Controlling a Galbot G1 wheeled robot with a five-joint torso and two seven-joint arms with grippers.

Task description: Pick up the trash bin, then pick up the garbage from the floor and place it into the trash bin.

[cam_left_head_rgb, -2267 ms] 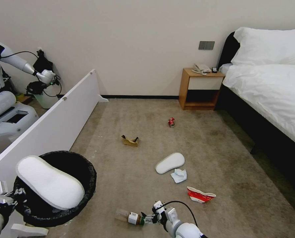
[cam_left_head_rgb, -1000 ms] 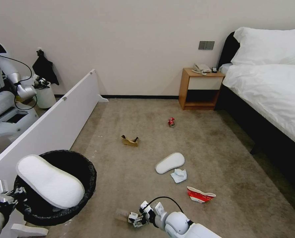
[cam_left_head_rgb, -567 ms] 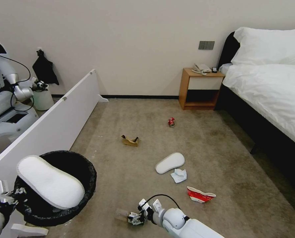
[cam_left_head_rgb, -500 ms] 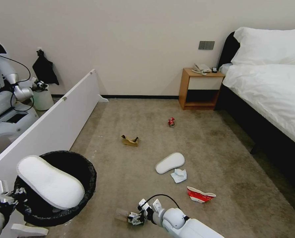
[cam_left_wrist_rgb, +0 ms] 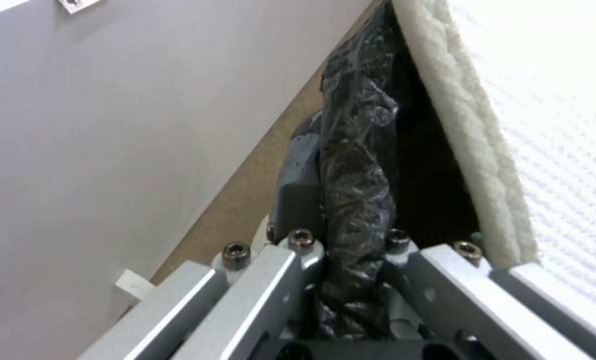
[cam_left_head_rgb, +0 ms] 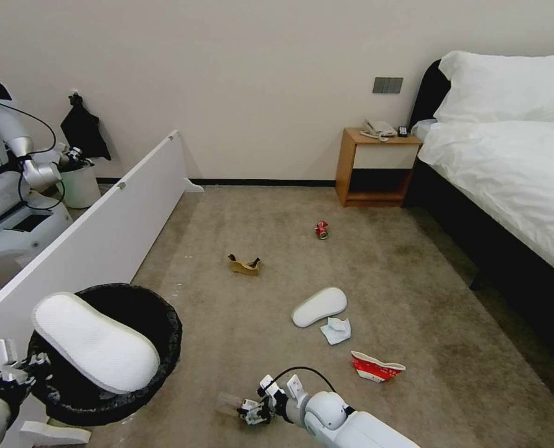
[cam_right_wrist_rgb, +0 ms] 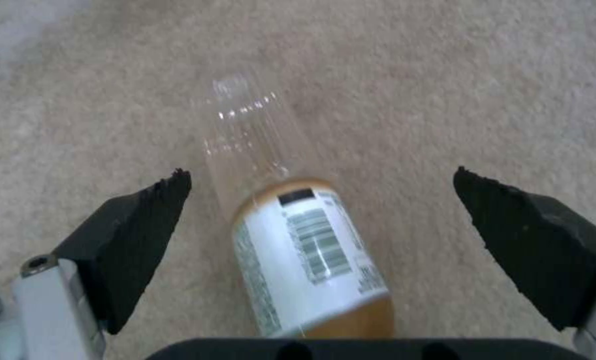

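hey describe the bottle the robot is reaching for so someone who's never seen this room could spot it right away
Start from the black-lined trash bin held up near the white partition, then look across the carpet to the right tool, open and low over the floor. The bottle lies between its pads: clear plastic, white barcoded label, the one see-through piece of litter.

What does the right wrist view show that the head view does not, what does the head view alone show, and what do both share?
Right wrist view alone: the white barcode label on the bottle, and the black pads spread wide either side of it, not touching.

Head view alone: the trash bin held by the left gripper with a slipper across its rim; on the carpet a second slipper, tissue, carton, cardboard and can.

Both: the clear bottle lying on the carpet and the right gripper.
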